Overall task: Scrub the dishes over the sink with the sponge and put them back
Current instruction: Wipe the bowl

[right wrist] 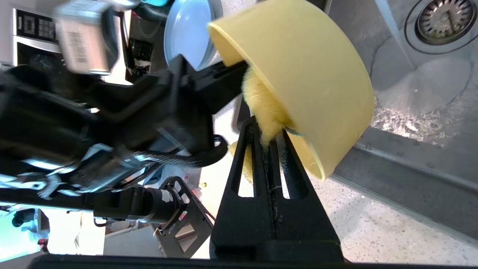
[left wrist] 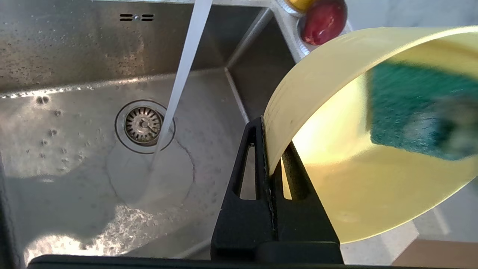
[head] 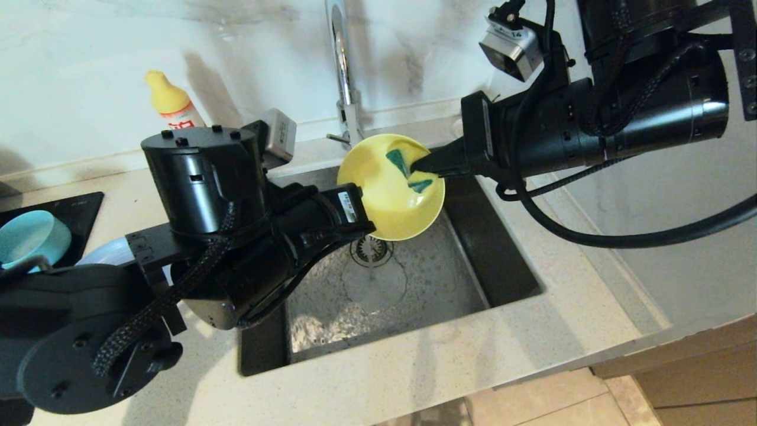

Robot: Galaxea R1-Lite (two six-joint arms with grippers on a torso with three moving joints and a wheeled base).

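Note:
My left gripper [head: 365, 228] is shut on the rim of the pale yellow-green bowl [head: 390, 189], holding it tilted over the sink [head: 437, 284]. Its jaws pinch the bowl wall [left wrist: 298, 97], one finger inside and one outside. My right gripper [head: 423, 168] reaches into the bowl from the right, shut on the sponge [head: 397, 161]. The sponge's green face [left wrist: 410, 108] lies against the bowl's inside, and its yellow foam [right wrist: 261, 101] bulges out past the fingertips. A teal-blue bowl [head: 32, 236] stands far left. The grey-blue plate [head: 109, 251] is mostly hidden behind my left arm.
Water runs from the chrome faucet [head: 343, 71] in a thin stream [left wrist: 183, 74] onto the basin floor beside the drain strainer [head: 371, 249]. A yellow-capped bottle [head: 171, 106] stands by the wall. A small dish with red fruit [left wrist: 323, 20] sits at the sink's corner. A black cooktop [head: 77, 213] lies far left.

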